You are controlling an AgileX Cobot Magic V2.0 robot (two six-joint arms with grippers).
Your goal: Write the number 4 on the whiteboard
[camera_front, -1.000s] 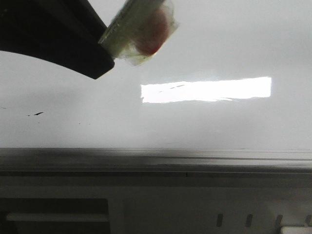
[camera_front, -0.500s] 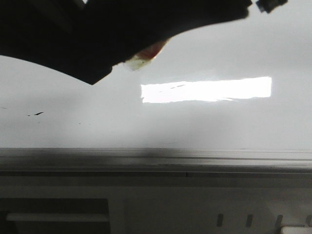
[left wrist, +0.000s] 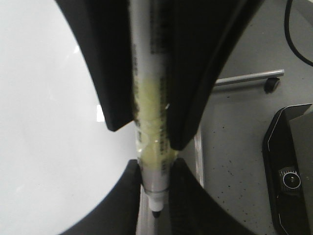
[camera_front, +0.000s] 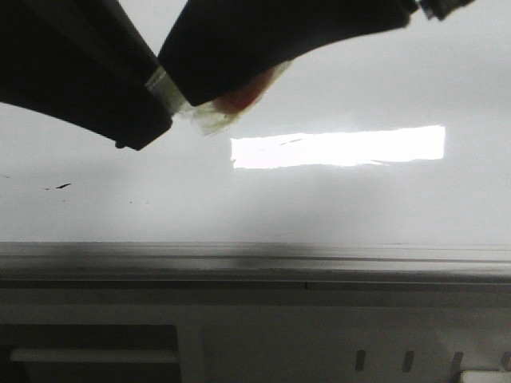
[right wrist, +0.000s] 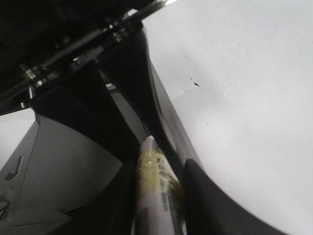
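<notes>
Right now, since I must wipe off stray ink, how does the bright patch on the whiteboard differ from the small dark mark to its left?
The bright patch is a wide white rectangle, a light reflection; the dark mark is a tiny black fleck. The bright patch sits centre to right; the dark mark sits lower, far left. Both lie on the whiteboard, above the grey rail.

My left gripper (left wrist: 156, 147): two matte black fingers (left wrist: 110, 73), broad, smooth-faced, with curved outer edges narrowing to blunt squared ends; no markings visible on them.

My right gripper (right wrist: 157, 188): the same matte black finish, with long tapering fingers (right wrist: 203, 196) that have rounded lower edges. Behind them sits a dark housing (right wrist: 73, 44) crossed by a thin bright metal strip, with small silver screws set along it. No cables of mine are visible.
</notes>
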